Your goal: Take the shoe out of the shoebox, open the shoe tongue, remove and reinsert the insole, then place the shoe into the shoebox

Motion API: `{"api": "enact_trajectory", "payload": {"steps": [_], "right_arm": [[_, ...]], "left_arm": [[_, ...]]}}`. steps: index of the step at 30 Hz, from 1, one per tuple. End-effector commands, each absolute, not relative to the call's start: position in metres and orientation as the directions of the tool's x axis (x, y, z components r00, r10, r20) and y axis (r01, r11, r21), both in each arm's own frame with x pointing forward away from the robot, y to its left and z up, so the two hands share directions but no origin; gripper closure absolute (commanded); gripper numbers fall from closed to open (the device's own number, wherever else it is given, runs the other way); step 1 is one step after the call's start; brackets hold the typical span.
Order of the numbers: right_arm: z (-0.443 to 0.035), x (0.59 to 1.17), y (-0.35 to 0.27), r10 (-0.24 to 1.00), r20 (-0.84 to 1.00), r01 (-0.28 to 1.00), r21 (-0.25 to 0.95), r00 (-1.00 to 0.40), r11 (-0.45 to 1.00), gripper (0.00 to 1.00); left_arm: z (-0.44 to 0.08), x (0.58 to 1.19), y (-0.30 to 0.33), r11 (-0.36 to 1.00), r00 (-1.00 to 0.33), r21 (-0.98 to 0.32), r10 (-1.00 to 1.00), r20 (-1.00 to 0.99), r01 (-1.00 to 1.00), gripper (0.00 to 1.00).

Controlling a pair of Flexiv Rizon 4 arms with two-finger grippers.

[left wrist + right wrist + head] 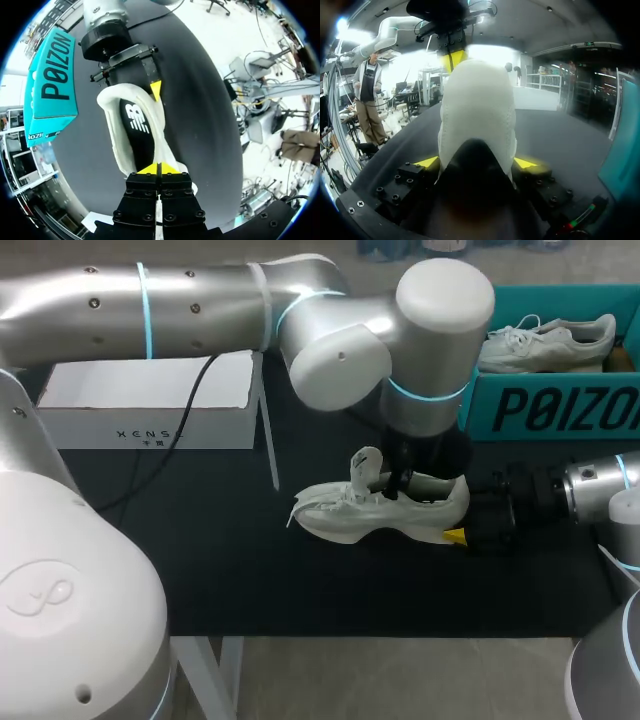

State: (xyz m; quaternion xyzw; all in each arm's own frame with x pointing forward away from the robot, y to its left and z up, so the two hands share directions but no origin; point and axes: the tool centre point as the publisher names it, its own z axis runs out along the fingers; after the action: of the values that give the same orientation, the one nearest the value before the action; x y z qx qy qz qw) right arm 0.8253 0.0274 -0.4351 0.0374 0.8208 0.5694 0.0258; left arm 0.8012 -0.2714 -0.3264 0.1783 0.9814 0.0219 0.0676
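Observation:
A white shoe (345, 512) lies on the black table (200, 540), toe to the left, its tongue (367, 464) standing up. My left gripper (400, 480) comes straight down into the shoe's opening. Its yellow tips (160, 169) are shut together at the front end of the black insole (137, 130); whether they pinch the insole is hidden. My right gripper (462, 525) holds the heel (477, 110) from behind, one finger on each side. The teal shoebox (540, 410) stands at the back right.
A second white shoe (550, 340) lies inside the teal shoebox. A white box (150, 400) stands at the back left, with a black cable (170, 460) running across it. My left arm's big wrist (440, 310) hangs over the shoe.

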Motion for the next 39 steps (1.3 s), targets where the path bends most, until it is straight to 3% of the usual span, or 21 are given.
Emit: {"api": "enact_trajectory", "payload": {"steps": [1, 9, 35, 37, 39], "right_arm": [[-0.439, 0.826, 0.029, 0.093, 0.000, 0.033, 0.936, -0.996, 0.351, 1.00], [-0.439, 0.826, 0.029, 0.093, 0.000, 0.033, 0.936, -0.996, 0.351, 1.00], [-0.439, 0.826, 0.029, 0.093, 0.000, 0.033, 0.936, -0.996, 0.351, 1.00], [-0.439, 0.826, 0.029, 0.093, 0.000, 0.033, 0.936, -0.996, 0.351, 1.00], [-0.439, 0.826, 0.029, 0.093, 0.000, 0.033, 0.936, -0.996, 0.351, 1.00]], "left_arm": [[-0.333, 0.804, -0.276, 0.940, -0.931, 0.052, 0.341, -0.131, 0.337, 1.00], [-0.320, 0.817, -0.280, 0.949, -0.932, 0.037, 0.316, -0.175, 0.314, 1.00], [-0.378, 0.809, -0.284, 0.964, -0.964, 0.053, 0.261, -0.044, 0.259, 1.00], [-0.379, 0.809, -0.285, 0.965, -0.966, 0.057, 0.258, -0.036, 0.256, 0.56], [-0.379, 0.809, -0.285, 0.966, -0.967, 0.057, 0.255, -0.030, 0.253, 0.54]]}}
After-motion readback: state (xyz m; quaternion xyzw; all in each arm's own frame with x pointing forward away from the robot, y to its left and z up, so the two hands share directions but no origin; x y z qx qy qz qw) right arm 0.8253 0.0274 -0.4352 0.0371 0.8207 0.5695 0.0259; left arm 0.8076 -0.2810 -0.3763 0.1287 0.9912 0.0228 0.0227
